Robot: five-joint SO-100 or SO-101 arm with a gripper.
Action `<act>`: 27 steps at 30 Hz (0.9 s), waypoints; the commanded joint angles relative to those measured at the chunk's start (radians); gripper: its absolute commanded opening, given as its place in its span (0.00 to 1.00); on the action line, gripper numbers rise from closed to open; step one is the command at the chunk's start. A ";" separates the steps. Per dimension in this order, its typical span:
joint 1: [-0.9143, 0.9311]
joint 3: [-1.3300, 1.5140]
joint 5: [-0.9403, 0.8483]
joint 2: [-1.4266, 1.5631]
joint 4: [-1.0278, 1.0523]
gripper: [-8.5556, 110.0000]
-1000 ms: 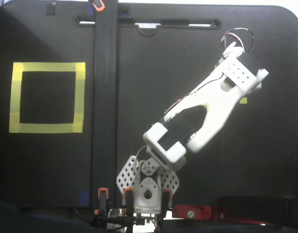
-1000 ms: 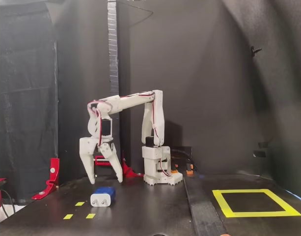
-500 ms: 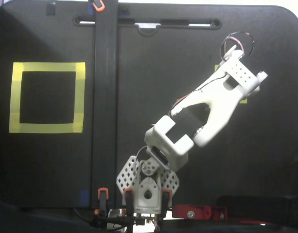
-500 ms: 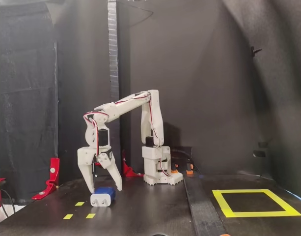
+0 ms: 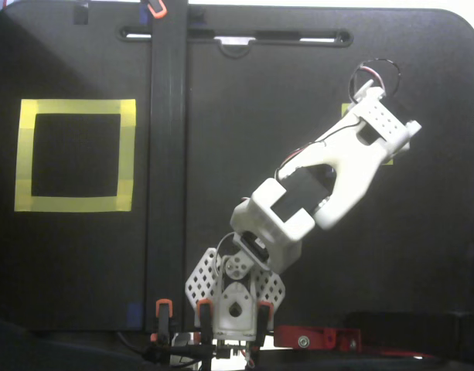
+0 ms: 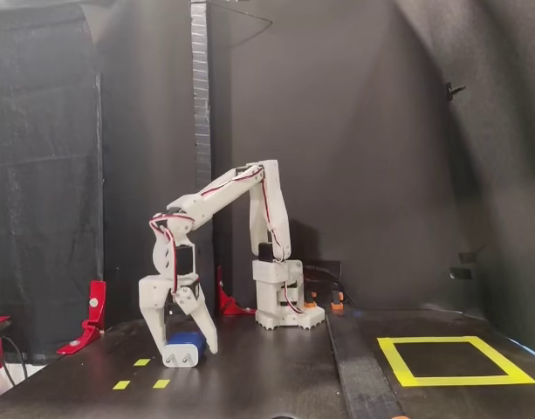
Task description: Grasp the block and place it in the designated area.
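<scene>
Black tabletop (image 6: 276, 375): small dark-blue rounded block (image 6: 185, 340) lies between the spread fingers of the white two-finger pincer (image 6: 187, 345), which has descended around it since earlier; yellow-taped square area (image 6: 453, 360) well apart.

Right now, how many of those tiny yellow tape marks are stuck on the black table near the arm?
3 show in a fixed view: one left of the dark-blue plug-like block, two nearer the camera. The arm may hide more.
</scene>
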 commanded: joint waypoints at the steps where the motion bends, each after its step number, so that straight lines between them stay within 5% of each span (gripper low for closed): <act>1: 0.009 -0.003 -0.014 0.002 -0.006 0.33; 8: 0.014 0.014 -0.023 0.002 -0.017 0.23; 27: 0.011 -0.003 -0.023 0.015 0.011 0.22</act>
